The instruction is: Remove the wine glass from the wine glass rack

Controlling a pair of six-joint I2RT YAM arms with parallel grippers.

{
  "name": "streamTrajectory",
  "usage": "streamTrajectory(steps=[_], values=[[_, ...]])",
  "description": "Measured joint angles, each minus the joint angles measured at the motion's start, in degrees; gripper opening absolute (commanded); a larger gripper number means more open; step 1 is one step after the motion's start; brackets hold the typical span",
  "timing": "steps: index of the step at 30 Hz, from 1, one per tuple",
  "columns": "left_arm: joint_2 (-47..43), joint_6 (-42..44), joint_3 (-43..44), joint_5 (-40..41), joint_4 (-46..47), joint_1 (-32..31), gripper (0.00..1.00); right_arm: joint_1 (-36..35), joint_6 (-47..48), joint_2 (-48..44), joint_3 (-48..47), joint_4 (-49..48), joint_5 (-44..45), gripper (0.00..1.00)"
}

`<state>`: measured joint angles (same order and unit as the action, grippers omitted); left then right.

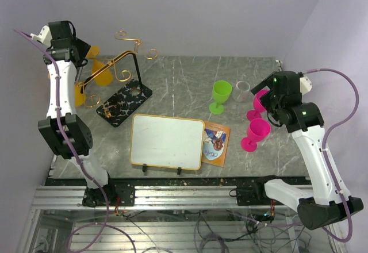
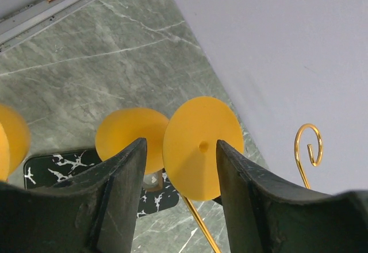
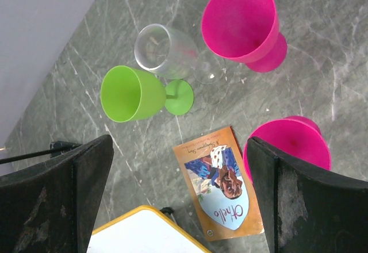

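- Three yellow glasses (image 1: 102,72) hang on the rack (image 1: 123,100) at upper left of the top view. The rack's marbled base sits on the table (image 1: 184,75), and its gold arms reach up and left.
- Top view: left gripper (image 1: 87,54) is at the uppermost glass (image 1: 92,52), far upper left. Jaw state cannot be read here.
- Top view: right gripper (image 1: 265,99) is right of centre, over the upper of two pink glasses (image 1: 257,133). Green glass (image 1: 220,95) and clear glass (image 1: 241,91) stand side by side just left of it.
- Top view: whiteboard (image 1: 167,141) is at lower centre, with the card (image 1: 215,144) at its right edge.
- Left wrist: left gripper (image 2: 181,149) is released, fingers (image 2: 123,195) either side of a round yellow foot (image 2: 203,146). A gap shows on the left side; contact on the right cannot be told.
- Left wrist: a second yellow glass (image 2: 129,138) is behind the left finger and a third is at the left edge. Rack base (image 2: 57,167) is lower left, and a gold curl (image 2: 309,146) is right, against the wall.
- Right wrist: right gripper (image 3: 178,155) is released, wide, with nothing between the fingers (image 3: 57,190).
- Right wrist: green glass (image 3: 141,92) and clear glass (image 3: 164,49) are upper centre. One pink glass (image 3: 244,23) is upper right, the other (image 3: 293,144) is by the right finger. Card (image 3: 221,190) is lower centre and a whiteboard corner (image 3: 144,230) is at the bottom.
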<state>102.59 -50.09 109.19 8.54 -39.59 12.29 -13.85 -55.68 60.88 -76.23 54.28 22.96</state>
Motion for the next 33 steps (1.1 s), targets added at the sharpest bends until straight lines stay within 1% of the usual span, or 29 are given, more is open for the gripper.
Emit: streamTrajectory(steps=[3, 8, 13, 20, 21, 22, 26, 33], values=[[0.5, -0.1, 0.0, -0.6, 1.0, 0.0, 0.56, 0.0, -0.1, 0.0, 0.0, 0.0, 0.0, 1.0], [1.4, -0.1, -0.8, -2.1, 2.7, 0.1, 0.54, 0.0, -0.4, 0.0, 0.0, 0.0, 0.0, 1.0], [1.5, -0.1, -2.1, -2.8, 4.2, 0.2, 0.44, 0.0, -0.5, 0.0, 0.0, 0.0, 0.0, 1.0], [1.7, 0.2, -2.0, -3.2, 4.8, 0.3, 0.34, 0.0, -0.9, 0.0, 0.0, 0.0, 0.0, 1.0], [1.8, 0.4, -1.8, -3.3, 4.9, 0.3, 0.32, 0.0, -0.9, 0.0, 0.0, 0.0, 0.0, 1.0], [2.1, 0.6, -1.5, -3.2, 4.9, 0.3, 0.28, 0.0, -0.9, 0.0, 0.0, 0.0, 0.0, 1.0], [2.7, 1.0, -0.2, -3.3, 5.7, 0.4, 0.21, 0.0, -1.0, 0.0, 0.0, 0.0, 0.0, 1.0], [2.7, 1.8, 0.7, -4.0, 6.7, 0.5, 0.14, 0.0, -1.3, 0.0, 0.0, 0.0, -0.3, 0.99]])
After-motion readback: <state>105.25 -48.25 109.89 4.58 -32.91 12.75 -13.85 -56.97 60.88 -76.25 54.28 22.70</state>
